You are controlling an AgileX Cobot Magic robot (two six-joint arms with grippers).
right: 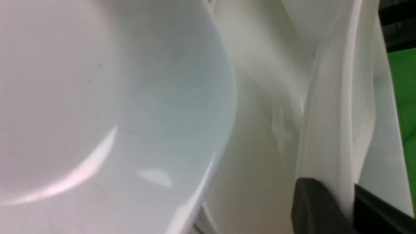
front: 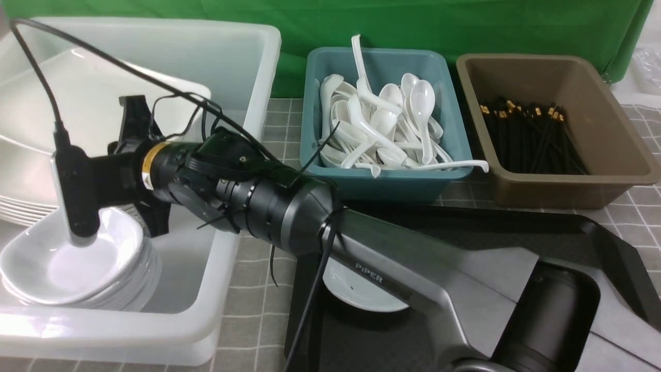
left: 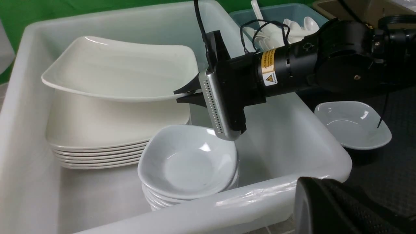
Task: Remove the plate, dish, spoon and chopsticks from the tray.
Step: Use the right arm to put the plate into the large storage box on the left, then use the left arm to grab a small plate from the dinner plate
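Pinching the plate [left: 120, 71] by its rim, right gripper [left: 186, 93], narrow-jawed, tilts it over the plate stack [left: 97, 152] in the tub [left: 19, 97], seemingly for nesting. Dish [left: 352, 125]: on the tray [left: 373, 169], uncleared. Left gripper [left: 312, 198]: closed, holding nothing visible.

The tabletop [front: 258, 279] is covered with a grey cloth marked with pale squares. Four containers are placed directly on it. A big translucent white tub [front: 155, 341] is set along the left side, from the near edge toward the far edge. At the far edge a teal bin [front: 392, 183] is placed just beside the tub, and a brown bin [front: 568, 188] is placed near it on the right. The black tray [front: 625, 253] is laid just in front of both bins, toward the near right corner; a strip of cloth is left between it and the tub.
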